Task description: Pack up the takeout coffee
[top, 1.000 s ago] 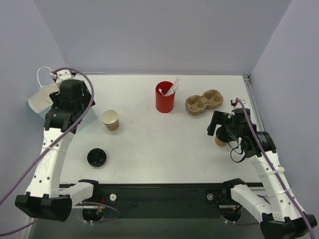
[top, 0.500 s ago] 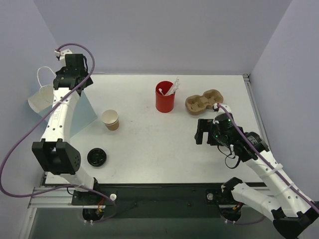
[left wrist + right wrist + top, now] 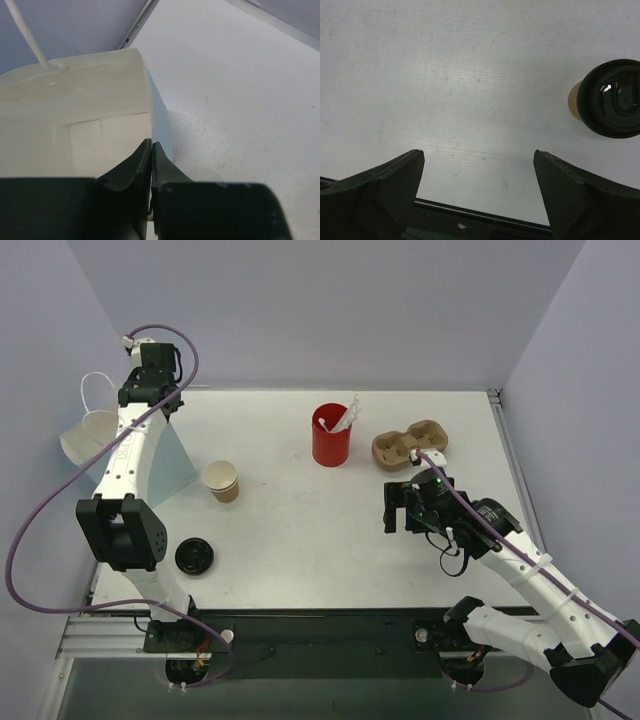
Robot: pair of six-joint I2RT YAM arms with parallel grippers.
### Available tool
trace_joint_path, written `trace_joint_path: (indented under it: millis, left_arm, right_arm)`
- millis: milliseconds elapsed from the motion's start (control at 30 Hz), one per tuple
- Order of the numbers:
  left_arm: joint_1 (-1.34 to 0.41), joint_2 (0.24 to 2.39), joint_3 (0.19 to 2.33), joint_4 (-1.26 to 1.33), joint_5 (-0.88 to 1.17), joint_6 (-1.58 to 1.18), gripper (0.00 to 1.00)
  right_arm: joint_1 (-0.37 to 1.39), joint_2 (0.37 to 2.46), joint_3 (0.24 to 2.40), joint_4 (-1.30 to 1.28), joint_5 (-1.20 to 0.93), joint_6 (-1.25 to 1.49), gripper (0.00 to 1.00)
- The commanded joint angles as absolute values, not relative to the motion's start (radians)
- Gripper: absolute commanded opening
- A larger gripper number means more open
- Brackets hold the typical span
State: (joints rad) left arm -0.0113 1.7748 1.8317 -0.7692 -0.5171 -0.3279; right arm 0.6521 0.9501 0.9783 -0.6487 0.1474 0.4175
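left pincer (image 3: pixel 151 145) closed onto bag (image 3: pixel 100 85) rim, takeout coffee (image 3: pixel 612 97) upright, lid up

1 red cup (image 3: pixel 331 447) holding white stirrers (image 3: pixel 345 418) is standing on the table (image 3: pixel 300 530), a cardboard carrier (image 3: pixel 409 445) sitting just beside it. 1 lidless paper cup (image 3: pixel 221 481), 1 loose black lid (image 3: pixel 194 556) and 1 white paper bag (image 3: pixel 95 435) are sitting leftward.

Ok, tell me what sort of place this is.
Likely a robot test bench staged for takeout packing: plain walls around a white table, with a red cup, cup carrier and paper bag.
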Motion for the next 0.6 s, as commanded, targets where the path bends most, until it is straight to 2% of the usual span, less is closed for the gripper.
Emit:
trace_joint_path:
  millis: [0, 33, 267, 433, 567]
  left_arm:
    - [-0.006, 1.691, 1.89, -0.747, -0.552, -0.284, 0.07]
    - [-0.006, 1.678, 1.89, -0.746, -0.551, -0.279, 0.0]
    - [-0.035, 1.592, 1.974, -0.778, -0.552, -0.217, 0.0]
    - [-0.187, 1.582, 2.13, -0.85, -0.701, -0.126, 0.0]
    - [-0.281, 1.577, 2.259, -0.943, -0.697, -0.104, 0.0]
  right_arm:
    - [0.676, 0.966, 1.029, -0.652, 0.184, 0.411, 0.97]
    - [0.681, 0.966, 1.031, -0.652, 0.181, 0.41, 0.97]
    - [0.695, 0.925, 1.038, -0.652, 0.17, 0.417, 0.97]
    - [0.695, 0.888, 1.055, -0.658, 0.146, 0.431, 0.97]
    - [0.698, 0.858, 1.065, -0.669, 0.132, 0.44, 0.96]
